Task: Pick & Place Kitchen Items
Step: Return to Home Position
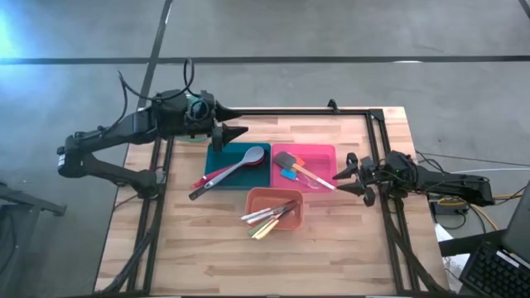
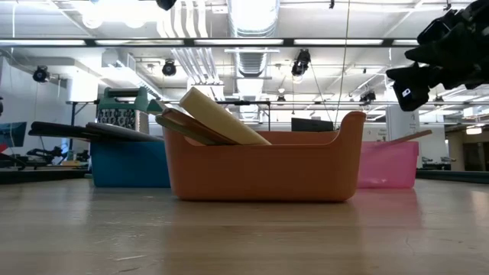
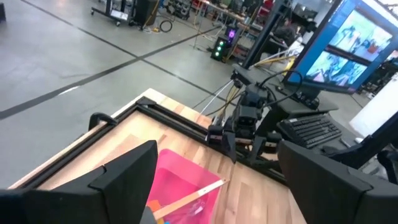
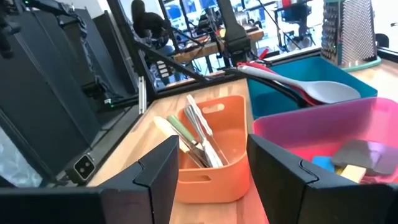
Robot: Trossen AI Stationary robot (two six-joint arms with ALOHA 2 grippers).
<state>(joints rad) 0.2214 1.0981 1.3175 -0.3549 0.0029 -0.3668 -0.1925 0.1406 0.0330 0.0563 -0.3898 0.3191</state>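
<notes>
High view shows the kitchen items sorted into bins: the grey serving spoon (image 1: 250, 158) lies with the red and black long-handled spoons (image 1: 205, 179) in the blue rectangular plastic bin (image 1: 217, 152); the small coloured-head spatulas (image 1: 290, 168) lie in the pink rectangular bin (image 1: 328, 151); the pastel-handled metal knives (image 1: 269, 217) lie in the orange rectangular bin (image 1: 255, 195) nearer the front of the pale wooden counter (image 1: 207, 248). The left gripper (image 1: 232, 132) hangs at the far edge of the blue bin, near the metal box grater with the teal top (image 4: 349, 31), fingers apart and empty; the right gripper (image 1: 344, 175) hangs just beside the pink bin's right wall, fingers likewise apart with nothing between them. Sorting looks finished, so what remains is a clean retreat; each arm does best to rise first, then draw back toward its own side; spoon handles overhang the blue bin's near-left corner, and a wooden spatula handle (image 1: 319, 179) pokes over the pink rim toward the right gripper, so a low sideways sweep could catch either; the left arm should also clear the grater without brushing it.
</notes>
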